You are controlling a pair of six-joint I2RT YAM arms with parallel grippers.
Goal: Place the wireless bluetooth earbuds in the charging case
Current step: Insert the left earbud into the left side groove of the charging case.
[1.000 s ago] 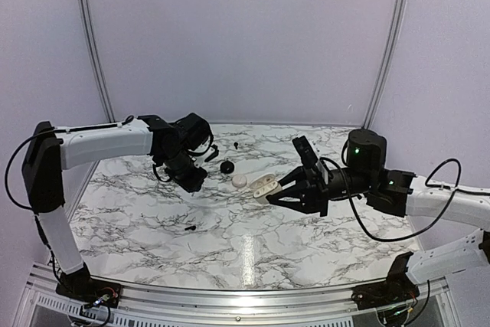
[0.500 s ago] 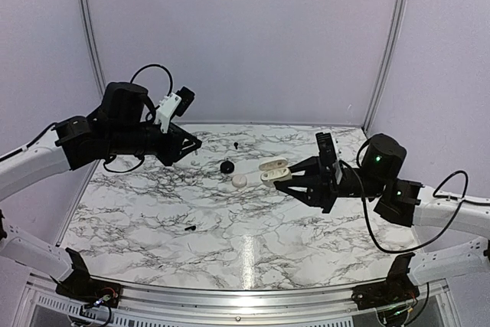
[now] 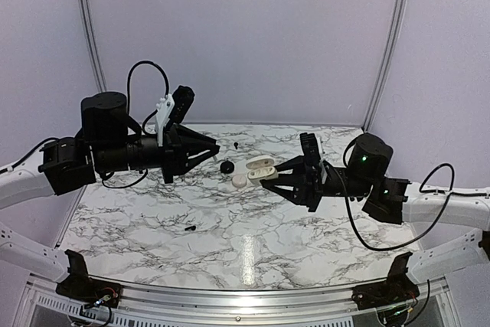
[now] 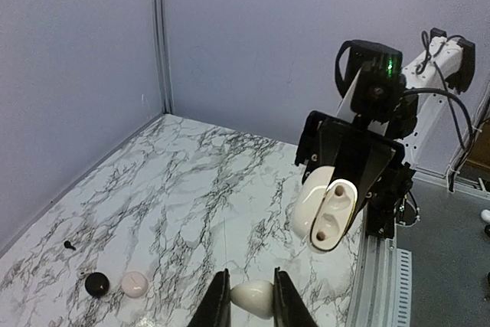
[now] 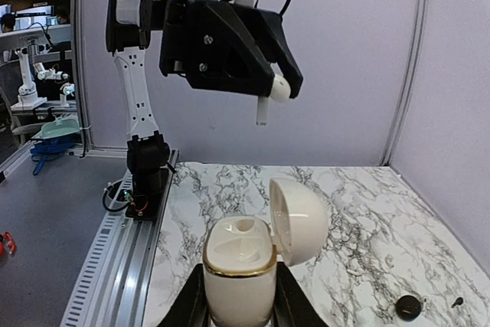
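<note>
The right gripper [image 5: 239, 305] is clamped on the base of the case [image 5: 239, 264], one finger on each side, and holds it in the air above the marble table [image 3: 306, 243]. The case is open: its lid [image 5: 300, 220] stands swung aside at 12 o'clock of the base, a gold rim rings the mouth, and the pale inside shows two sockets, which face the left arm in the left wrist view. The left gripper [image 4: 246, 313] is closed on a small white piece [image 4: 254, 293] with a rounded head and a short stem, also held off the table, at 10 o'clock of the case in the top view and apart from it. On the table, a black puck [image 3: 227, 167] lies at 9 o'clock of the case, with a white round piece [image 3: 240, 180] just beside it at 8 o'clock. One tiny black earbud [image 3: 236, 145] lies at 11 o'clock of the case near the far edge; the other earbud [image 3: 190, 228] lies well apart at 8 o'clock, nearer the arm bases.
</note>
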